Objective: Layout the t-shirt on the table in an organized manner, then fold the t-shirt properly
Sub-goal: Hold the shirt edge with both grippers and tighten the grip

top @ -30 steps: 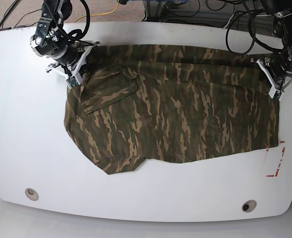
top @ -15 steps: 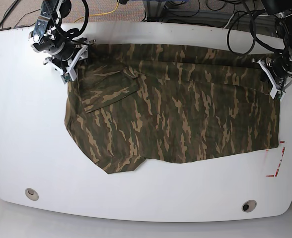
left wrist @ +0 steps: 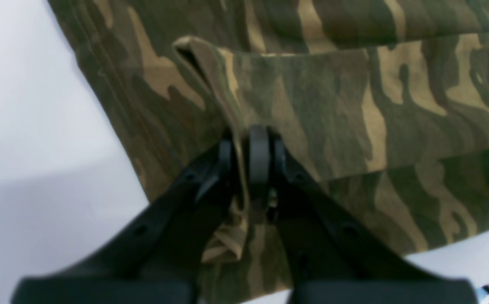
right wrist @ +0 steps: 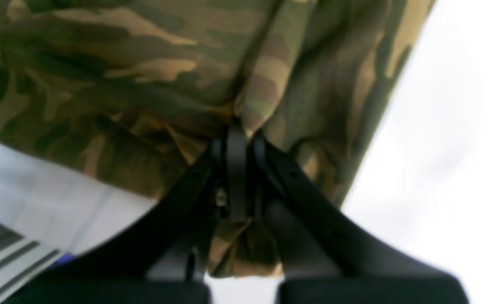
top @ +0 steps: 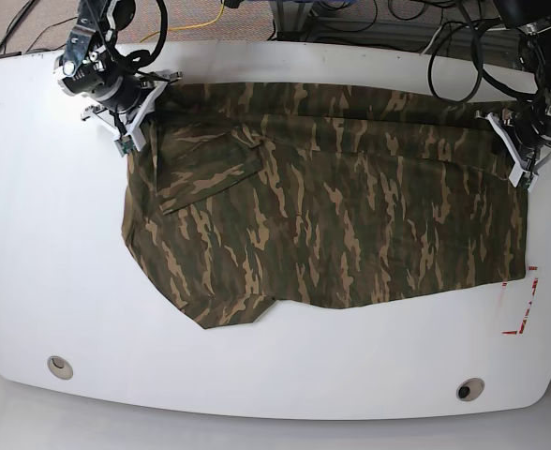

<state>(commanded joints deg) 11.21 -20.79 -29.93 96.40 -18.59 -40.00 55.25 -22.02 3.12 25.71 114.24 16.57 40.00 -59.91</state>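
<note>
Camouflage cloth covers much of the white surface (top: 51, 234): the t-shirt (top: 350, 206) lies spread flat across the far half, one sleeve folded over its body near the left arm. The left pincer (left wrist: 244, 143) is clenched on a pinched fold of the shirt's edge, and the right pincer (right wrist: 238, 139) likewise grips a bunched corner. A red tape outline (top: 524, 305) sits just beside the hem.
</note>
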